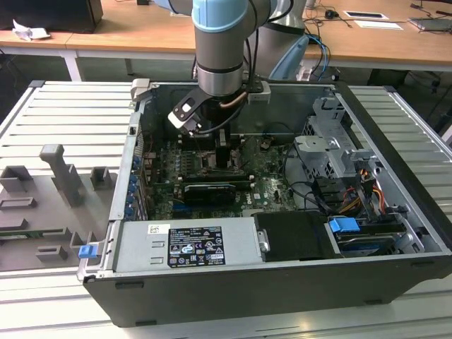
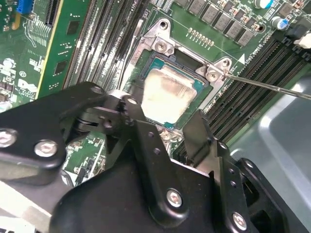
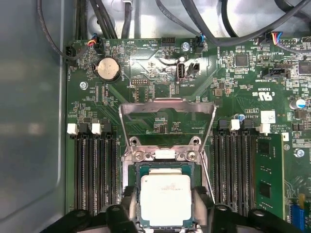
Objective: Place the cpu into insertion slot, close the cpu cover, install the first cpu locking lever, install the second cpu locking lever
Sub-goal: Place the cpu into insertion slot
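The cpu [image 3: 165,196], a pale square chip, lies flat in the insertion slot [image 3: 138,155] on the green board, also seen in the second wrist view as cpu [image 2: 167,94] in the silver-rimmed slot [image 2: 165,46]. My gripper [image 3: 165,208] straddles it, with one black finger on each side, open and not closed on the chip. The cpu cover [image 3: 167,109] stands raised on its hinge beyond the slot. A thin wire locking lever [image 2: 267,83] sticks out free beside the slot. In the exterior view the gripper [image 1: 222,152] reaches down inside the computer case.
Black memory slots [image 3: 95,174] run along both sides of the socket. Cables [image 3: 214,26] hang over the board's far edge. The case [image 1: 282,282] also holds a power supply [image 1: 191,244] and a drive cage [image 1: 332,152]. Grey fixtures [image 1: 60,176] stand on the table at the exterior view's left.
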Tool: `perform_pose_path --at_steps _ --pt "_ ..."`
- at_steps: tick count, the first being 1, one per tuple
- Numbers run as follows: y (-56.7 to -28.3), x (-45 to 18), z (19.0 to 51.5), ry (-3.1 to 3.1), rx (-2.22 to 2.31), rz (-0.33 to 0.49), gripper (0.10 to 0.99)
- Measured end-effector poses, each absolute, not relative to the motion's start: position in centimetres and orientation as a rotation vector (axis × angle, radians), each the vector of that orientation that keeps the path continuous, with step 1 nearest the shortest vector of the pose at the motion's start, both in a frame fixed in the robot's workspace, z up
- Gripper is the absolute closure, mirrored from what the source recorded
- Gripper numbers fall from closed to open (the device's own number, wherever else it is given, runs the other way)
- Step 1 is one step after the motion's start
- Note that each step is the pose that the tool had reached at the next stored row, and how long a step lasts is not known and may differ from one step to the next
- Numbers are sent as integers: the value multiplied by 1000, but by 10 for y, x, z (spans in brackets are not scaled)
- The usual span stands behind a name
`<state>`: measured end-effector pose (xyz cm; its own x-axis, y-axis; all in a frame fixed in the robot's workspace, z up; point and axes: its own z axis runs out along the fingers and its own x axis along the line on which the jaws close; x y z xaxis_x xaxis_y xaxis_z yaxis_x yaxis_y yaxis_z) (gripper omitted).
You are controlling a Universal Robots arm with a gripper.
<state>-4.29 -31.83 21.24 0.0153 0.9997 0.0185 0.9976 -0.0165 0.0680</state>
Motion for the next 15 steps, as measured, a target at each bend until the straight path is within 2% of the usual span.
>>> perform_pose_path --at_steps 3,4,6,7,8,15 --pt "-318 -43 215 2181 2216 88 690" --pt "-318 -43 216 2181 2217 86 808" --pt "-318 -43 216 2182 2217 83 808" --pt "-318 -43 217 2182 2217 82 929" --pt "-318 -43 217 2182 2217 82 980" --pt "-318 -43 219 2182 2217 82 980"
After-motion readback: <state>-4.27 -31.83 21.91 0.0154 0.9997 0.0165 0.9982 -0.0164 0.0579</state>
